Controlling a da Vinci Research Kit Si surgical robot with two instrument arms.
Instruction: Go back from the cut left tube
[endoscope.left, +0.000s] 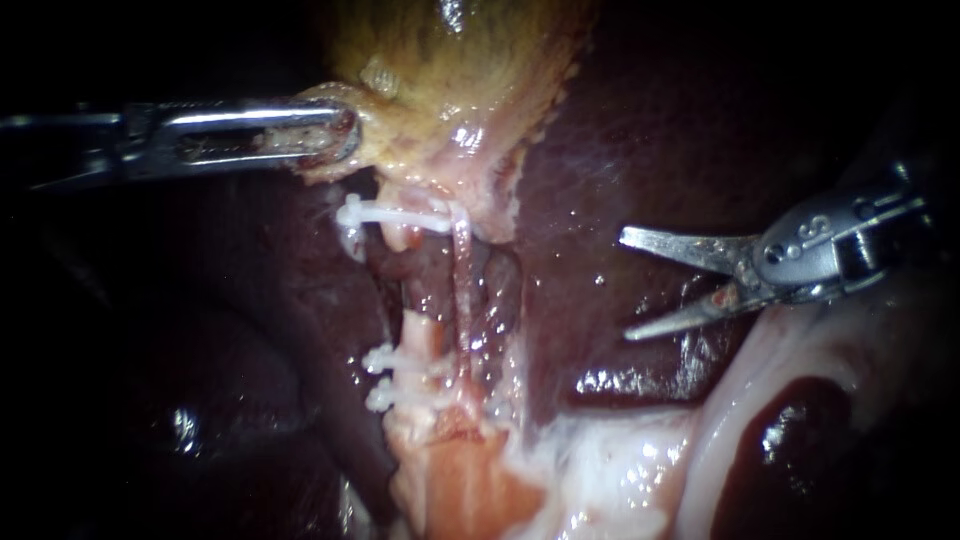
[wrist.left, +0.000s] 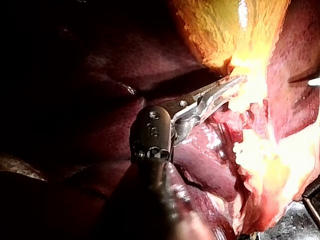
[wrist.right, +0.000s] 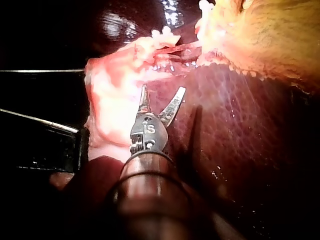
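Liver (endoscope.left: 620, 150) fills most of the scene: dark red-brown, wet, bright glints all over its surface. Everything round the tissue is black, so nothing of the room or bench can be made out. Gallbladder (endoscope.left: 450, 70) sits far middle, yellow-tan and mottled, its lower edge pale and ragged. Pale tissue (endoscope.left: 640, 470) spreads across the near right, glossy whitish-pink, around a dark red patch. Left instrument (endoscope.left: 340, 133) comes in from the left with its shaft level. Its jaws are clamped on the gallbladder's lower left edge, tissue pinched between them from both sides. The left wrist view shows the same grip, jaw tips sunk in the pale yellow edge. Right instrument (endoscope.left: 625, 285) comes in from the right. Its tip is two thin blades spread wide in a V pointing left, holding nothing, over bare liver, well apart from the tubes. The right wrist view agrees: blades apart, the clipped tissue some way ahead of them. Cut left tube (endoscope.left: 420, 335) lies in the middle, just near of the gallbladder, in two pieces with an open gap between. The short upper stump (endoscope.left: 400, 238) hangs from the upper clip (endoscope.left: 385, 215). The lower stump stands just far of the two lower clips (endoscope.left: 392, 358), which are white and stacked close together. Right tube (endoscope.left: 463, 290) is just right of the cut one, thin and pale, running unbroken from the gallbladder to the near tissue.
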